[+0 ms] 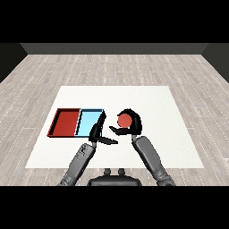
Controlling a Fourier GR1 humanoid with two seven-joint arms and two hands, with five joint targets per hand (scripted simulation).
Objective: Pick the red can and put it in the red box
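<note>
Pale wood-plank flooring stretches back to a dark wall, and on it stands a white worktop (147, 103) seen from above. Taking the light blue tray (89, 120) as the landmark: it lies on the near left part of the worktop, and the red tray (66, 123) lies directly to its left, the two touching along one long side. Both trays show bare bottoms.

Just to the right of the light blue tray, the right robot hand (130, 126) is curled round the red can (123, 120). Its black fingers arch over the top and far side of the can while the thumb reaches under from the near side, so only the round red face of the can shows between them. Whether the can rests on the worktop or is raised above it cannot be told from this view. The can is outside both trays, near the blue tray's right edge.

The left robot hand (98, 129) sits against the light blue tray's near right corner, its fingers straight and pointing away along the tray's right edge, its thumb sticking out to the right toward the can. It holds nothing.

Both grey forearms come in from below.
</note>
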